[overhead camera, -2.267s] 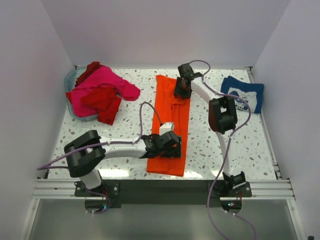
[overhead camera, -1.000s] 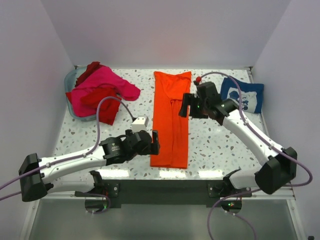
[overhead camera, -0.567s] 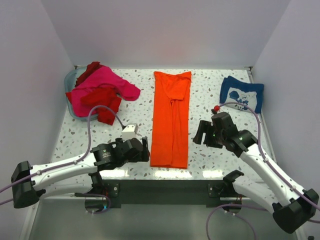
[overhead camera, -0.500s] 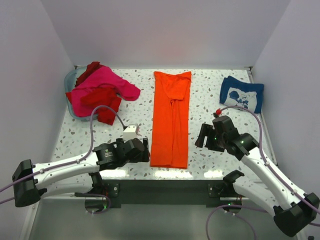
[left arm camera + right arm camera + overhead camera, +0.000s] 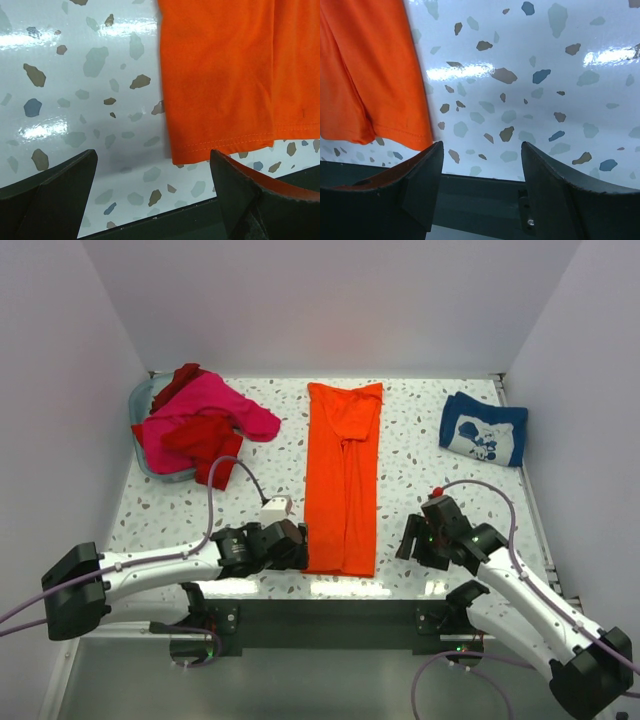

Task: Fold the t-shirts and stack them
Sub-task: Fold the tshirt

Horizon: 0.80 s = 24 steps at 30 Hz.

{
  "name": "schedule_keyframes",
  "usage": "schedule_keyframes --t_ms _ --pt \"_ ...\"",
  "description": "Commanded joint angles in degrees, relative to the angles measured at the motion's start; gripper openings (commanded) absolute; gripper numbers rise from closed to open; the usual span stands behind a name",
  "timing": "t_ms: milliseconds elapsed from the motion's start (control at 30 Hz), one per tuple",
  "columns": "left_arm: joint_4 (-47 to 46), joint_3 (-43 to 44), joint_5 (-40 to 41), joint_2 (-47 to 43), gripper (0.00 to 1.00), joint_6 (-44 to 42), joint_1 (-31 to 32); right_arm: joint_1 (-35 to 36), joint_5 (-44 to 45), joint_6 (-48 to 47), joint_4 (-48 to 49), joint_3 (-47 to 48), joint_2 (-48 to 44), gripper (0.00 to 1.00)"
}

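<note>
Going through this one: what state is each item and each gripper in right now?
orange t-shirt: folded into a long strip, flat on the table
hot pink t-shirt: crumpled, unfolded, in the bin
red t-shirt: crumpled, spilling over the bin's edge
navy t-shirt: folded, lying apart at far right
left gripper: open, empty, at the orange hem's left corner
right gripper: open, empty, beside the hem's right corner

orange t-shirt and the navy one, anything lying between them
Nothing: in the top view only bare speckled table separates the orange t-shirt from the navy t-shirt.
</note>
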State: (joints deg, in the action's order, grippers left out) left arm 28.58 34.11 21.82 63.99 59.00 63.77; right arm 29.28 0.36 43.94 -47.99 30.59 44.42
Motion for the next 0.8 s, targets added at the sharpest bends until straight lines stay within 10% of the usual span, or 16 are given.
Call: schedule_keyframes --t_ms 0,767 --pt "-6.42 -1.06 -2.22 1.31 1.00 0.41 -0.13 0.95 -1.94 2.99 4.39 -1.75 -0.39 0.66" --pt "-8.89 -3.61 -4.24 5.27 0.81 4.02 -0.13 21.87 4.56 14.50 20.04 0.88 20.25 0.65"
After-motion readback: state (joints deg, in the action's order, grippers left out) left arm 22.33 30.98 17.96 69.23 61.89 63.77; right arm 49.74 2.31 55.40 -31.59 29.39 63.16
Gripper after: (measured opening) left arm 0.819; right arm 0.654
